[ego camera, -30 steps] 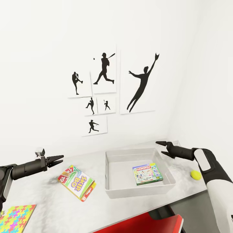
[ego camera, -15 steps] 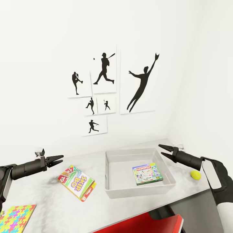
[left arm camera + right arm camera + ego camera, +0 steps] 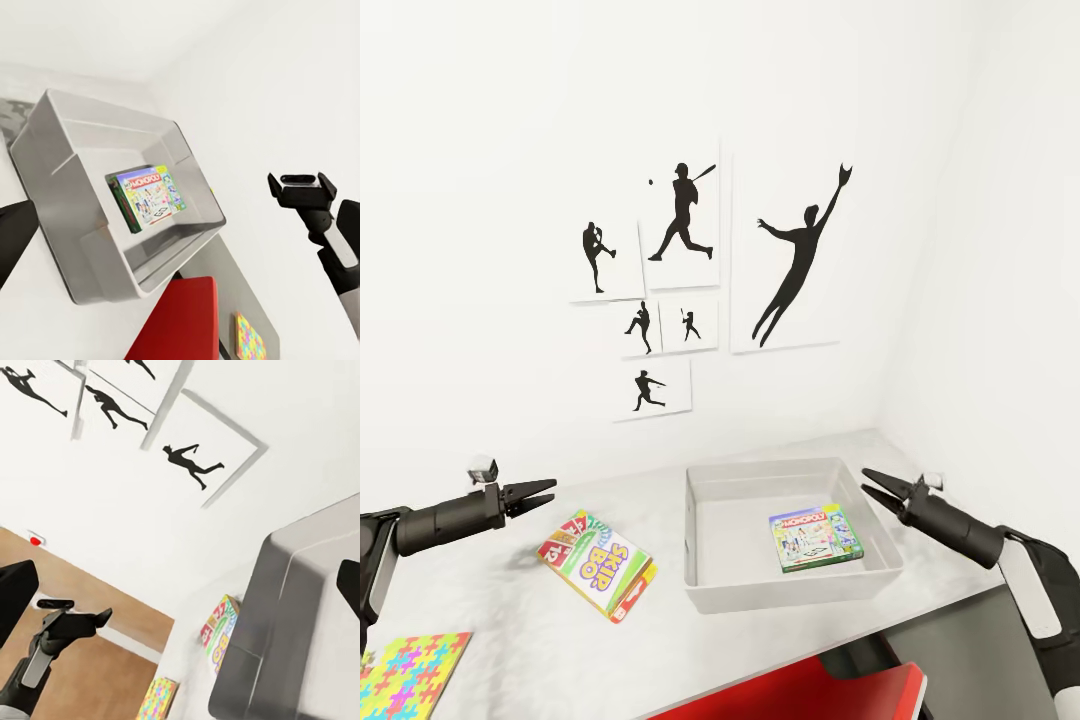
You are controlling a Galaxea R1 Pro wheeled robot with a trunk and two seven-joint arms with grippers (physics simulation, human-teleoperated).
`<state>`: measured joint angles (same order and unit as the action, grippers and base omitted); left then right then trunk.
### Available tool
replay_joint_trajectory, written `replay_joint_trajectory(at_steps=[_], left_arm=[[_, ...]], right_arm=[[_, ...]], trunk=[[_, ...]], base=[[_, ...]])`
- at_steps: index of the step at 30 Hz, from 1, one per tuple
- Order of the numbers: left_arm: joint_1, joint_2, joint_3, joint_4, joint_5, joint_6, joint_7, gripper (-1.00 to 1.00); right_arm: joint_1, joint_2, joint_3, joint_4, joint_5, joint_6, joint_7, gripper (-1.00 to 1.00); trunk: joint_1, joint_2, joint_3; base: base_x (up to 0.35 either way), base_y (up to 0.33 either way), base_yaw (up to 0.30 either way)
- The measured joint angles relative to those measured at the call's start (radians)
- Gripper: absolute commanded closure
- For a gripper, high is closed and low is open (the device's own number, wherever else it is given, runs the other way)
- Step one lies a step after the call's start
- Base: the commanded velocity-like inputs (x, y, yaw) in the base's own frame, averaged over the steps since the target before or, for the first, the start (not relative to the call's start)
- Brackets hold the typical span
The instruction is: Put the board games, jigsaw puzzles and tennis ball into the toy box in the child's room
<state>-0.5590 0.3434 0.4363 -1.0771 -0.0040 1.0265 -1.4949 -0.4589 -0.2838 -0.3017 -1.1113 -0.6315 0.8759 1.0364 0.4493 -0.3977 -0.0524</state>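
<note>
Jigsaw puzzle (image 3: 405, 672) nearest, desk (image 3: 510, 610) corner, far left of toy box (image 3: 790, 585). SKIP BO game (image 3: 597, 565) just left of box. One game (image 3: 815, 537) inside. Both grippers, left (image 3: 545, 494) and right (image 3: 873, 483), apart, empty. Next, likely: left grasps SKIP BO.

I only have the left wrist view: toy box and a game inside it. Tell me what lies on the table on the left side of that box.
Observer: A SKIP BO box lies flat on the table, left of the toy box and apart from it.
Operator: Report my left fingers.
Observer: The left gripper is open and empty, hovering over the table left of the SKIP BO box.
Operator: Now say what is on the wall behind the table.
Observer: A group of black athlete silhouette pictures hangs there.
</note>
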Motion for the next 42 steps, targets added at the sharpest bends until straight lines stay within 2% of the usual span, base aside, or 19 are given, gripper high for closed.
replay_joint_trajectory(at_steps=[5, 18, 42], left_arm=[[0.000, -0.001, -0.001, 0.000, 0.000, 0.000, 0.000, -1.00], [0.000, -0.001, -0.002, -0.001, 0.000, 0.000, 0.000, -1.00], [0.000, -0.001, -0.001, -0.001, 0.000, 0.000, 0.000, -1.00]], right_arm=[[0.012, -0.002, -0.002, 0.002, 0.006, -0.026, 0.038, -1.00], [0.022, -0.002, -0.029, 0.008, 0.009, -0.125, 0.053, -1.00], [0.031, 0.000, -0.033, 0.008, 0.007, -0.143, 0.056, -1.00]], trunk=[[0.000, 0.000, 0.000], [0.000, 0.000, 0.000], [0.000, 0.000, 0.017]], base=[[0.000, 0.000, 0.000], [0.000, 0.000, 0.000], [-0.020, 0.005, 0.000]])
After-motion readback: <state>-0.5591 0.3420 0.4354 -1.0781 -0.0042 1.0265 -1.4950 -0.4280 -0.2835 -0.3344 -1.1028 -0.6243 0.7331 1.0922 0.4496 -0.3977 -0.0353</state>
